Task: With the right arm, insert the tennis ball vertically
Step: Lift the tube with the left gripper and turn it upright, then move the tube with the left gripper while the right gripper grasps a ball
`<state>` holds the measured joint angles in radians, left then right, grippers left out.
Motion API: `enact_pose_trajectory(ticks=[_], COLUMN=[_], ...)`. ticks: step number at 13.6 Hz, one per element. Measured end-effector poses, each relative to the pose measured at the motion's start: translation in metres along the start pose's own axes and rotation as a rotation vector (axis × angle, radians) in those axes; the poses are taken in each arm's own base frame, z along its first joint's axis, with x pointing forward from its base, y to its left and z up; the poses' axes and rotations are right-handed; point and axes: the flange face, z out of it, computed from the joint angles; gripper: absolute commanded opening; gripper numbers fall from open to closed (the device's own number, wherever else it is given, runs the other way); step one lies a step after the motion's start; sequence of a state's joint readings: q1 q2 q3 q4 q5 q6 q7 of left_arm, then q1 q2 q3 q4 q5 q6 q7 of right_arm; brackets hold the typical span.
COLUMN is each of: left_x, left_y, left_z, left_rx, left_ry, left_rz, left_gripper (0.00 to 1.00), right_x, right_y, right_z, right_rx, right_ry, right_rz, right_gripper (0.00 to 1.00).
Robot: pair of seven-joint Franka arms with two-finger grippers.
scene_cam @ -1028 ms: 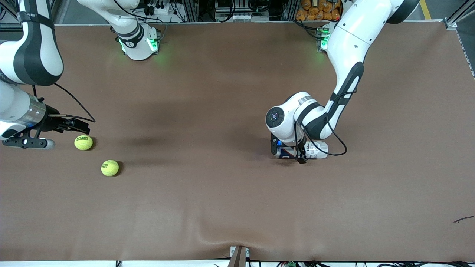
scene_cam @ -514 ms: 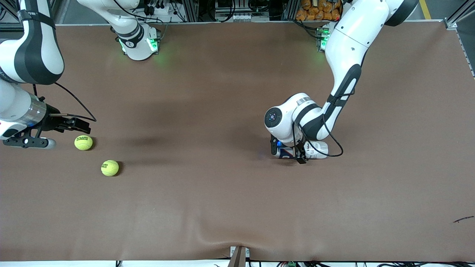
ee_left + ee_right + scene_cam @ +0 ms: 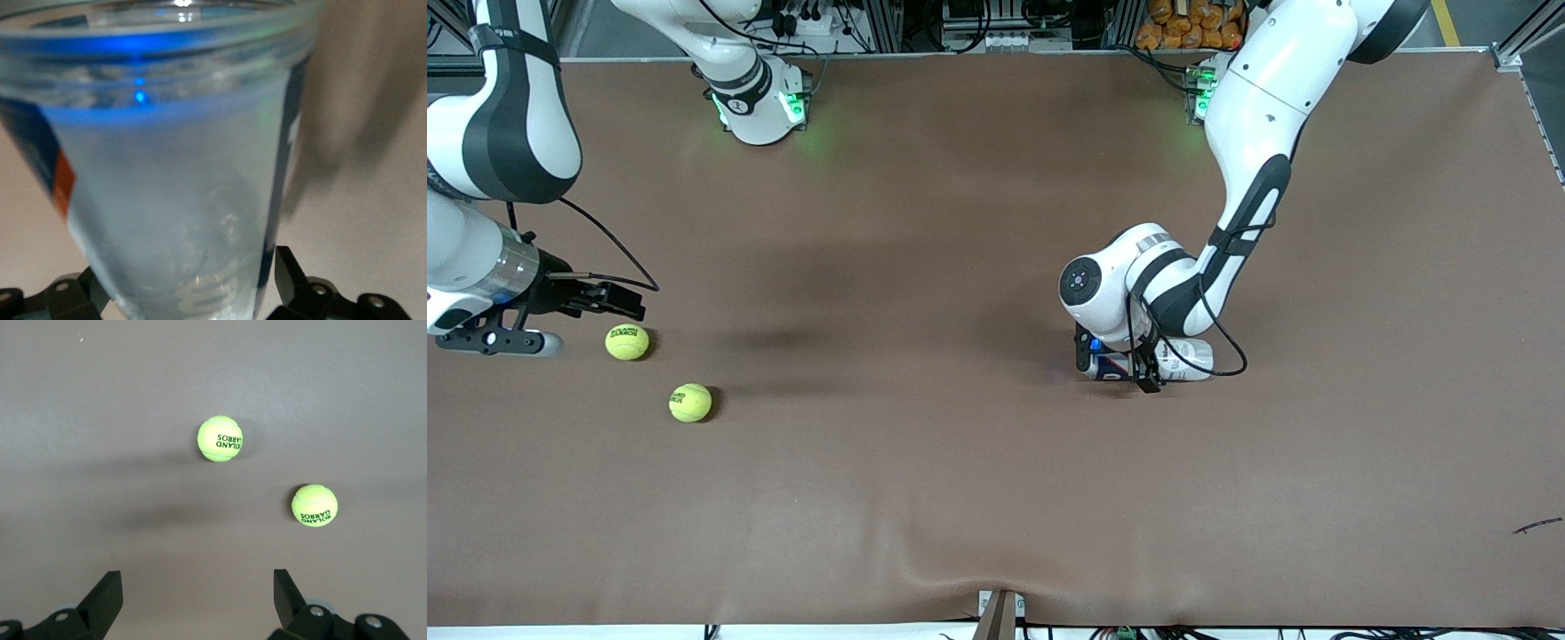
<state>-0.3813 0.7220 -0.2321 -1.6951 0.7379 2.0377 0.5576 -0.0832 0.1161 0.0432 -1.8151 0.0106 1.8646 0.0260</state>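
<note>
Two yellow-green tennis balls lie toward the right arm's end of the table: one [image 3: 627,342] beside my right gripper, the other [image 3: 690,403] nearer the front camera. Both show in the right wrist view [image 3: 220,439] [image 3: 314,505]. My right gripper [image 3: 630,302] [image 3: 197,593] is open and empty, high over the table next to the first ball. A clear tennis ball can [image 3: 1183,360] with a blue and red label lies on its side mid-table. My left gripper [image 3: 1116,366] [image 3: 187,280] is down over it, jaws wide, one finger on each side of the can [image 3: 173,167].
The brown table [image 3: 925,498] has a raised wrinkle at its front edge [image 3: 960,569]. A small dark scrap [image 3: 1536,525] lies near the front corner at the left arm's end. Both arm bases stand along the back edge.
The left arm's wrist has shifted slightly toward the right arm's end over the can. The can, the balls and the right gripper have hardly moved.
</note>
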Motion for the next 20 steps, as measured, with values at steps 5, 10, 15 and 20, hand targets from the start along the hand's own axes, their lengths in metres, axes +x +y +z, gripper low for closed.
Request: enact_pose_trajectory(ticks=[5, 10, 15, 20], left_x=[0.000, 0.000, 0.002, 0.003], left_y=[0.000, -0.002, -0.003, -0.020], left_z=[0.000, -0.001, -0.005, -0.032], left_rx=[0.003, 0.034, 0.043, 0.083], left_ry=[-0.001, -0.020, -0.017, 0.020], left_rz=[0.001, 0.021, 0.021, -0.047], left_gripper=[0.78, 0.70, 0.69, 0.70], right_x=[0.001, 0.001, 0.001, 0.000], right_y=[0.002, 0.002, 0.002, 0.002], right_z=[0.007, 0.008, 0.009, 0.009], right_rx=[0.000, 0.000, 0.000, 0.000], right_ry=[-0.014, -0.017, -0.019, -0.029], right_rz=[0.004, 0.004, 0.004, 0.004], right_gripper=[1.00, 1.00, 1.00, 1.00])
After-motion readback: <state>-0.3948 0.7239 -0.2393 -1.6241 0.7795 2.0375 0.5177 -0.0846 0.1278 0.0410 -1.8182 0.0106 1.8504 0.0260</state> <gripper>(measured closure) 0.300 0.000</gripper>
